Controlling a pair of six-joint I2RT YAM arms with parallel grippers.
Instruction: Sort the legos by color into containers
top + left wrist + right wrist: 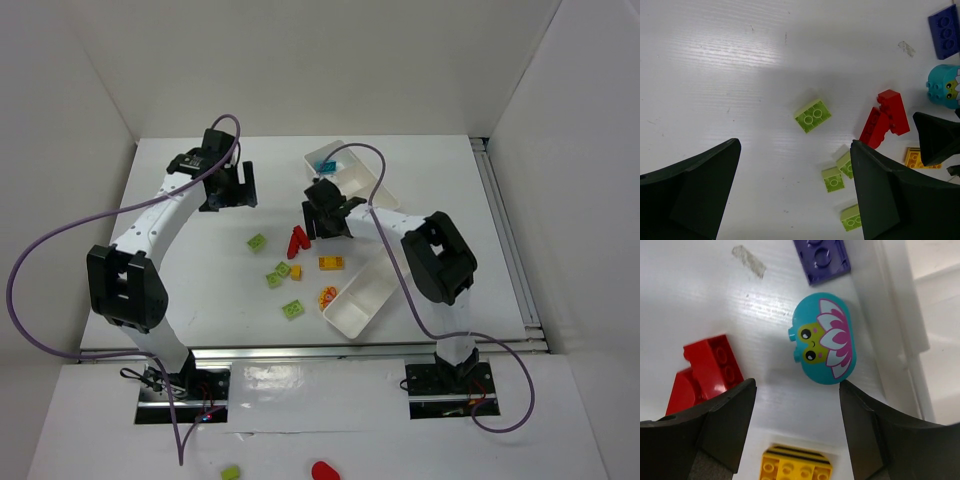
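My right gripper is hanging over the table with its jaws spread wide and nothing in them. The teal brick with the frog face sits just ahead, right beside a white tray, with the red bricks on its other side. My left gripper is spread and empty too, with a lime brick loose on the table ahead of it.

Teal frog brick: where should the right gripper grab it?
From above, across its shorter width at mid-length: the teal brick lies printed face up with rounded ends, so the long sides likely hold best. The open right gripper is turned that way; the tray wall leaves little room.
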